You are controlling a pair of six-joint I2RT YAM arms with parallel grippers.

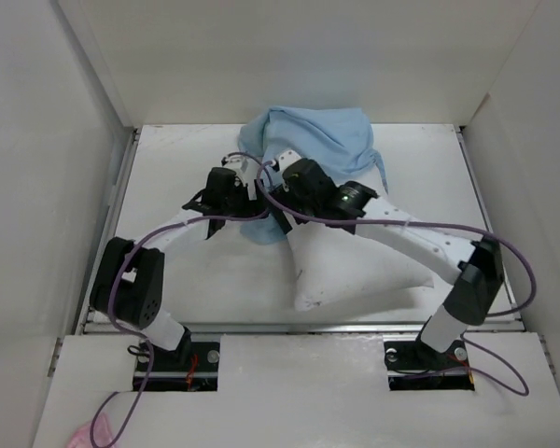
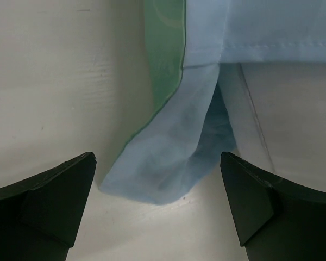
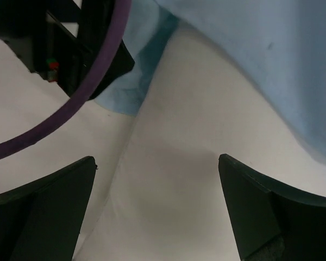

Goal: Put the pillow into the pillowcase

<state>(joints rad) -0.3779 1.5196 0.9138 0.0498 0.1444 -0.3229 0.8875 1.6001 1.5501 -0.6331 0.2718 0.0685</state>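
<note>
The light blue pillowcase (image 1: 319, 133) lies rumpled at the back middle of the table, partly over the far end of the white pillow (image 1: 355, 275). Both grippers meet at the pillowcase's near edge. My left gripper (image 1: 252, 187) is open; in its wrist view a blue pillowcase corner (image 2: 168, 163) with a green inner face hangs between the spread fingers, touching neither, and the pillow (image 2: 293, 109) shows at the right. My right gripper (image 1: 278, 203) is open just above the pillow (image 3: 190, 163), with the pillowcase (image 3: 261, 54) beyond it and nothing between its fingers (image 3: 156, 159).
White walls close in the table (image 1: 168, 187) at the back and on both sides. The left gripper's black body (image 3: 70, 49) and a purple cable (image 3: 54, 125) hang close by in the right wrist view. A pink cloth (image 1: 82, 437) lies off the table at the near left.
</note>
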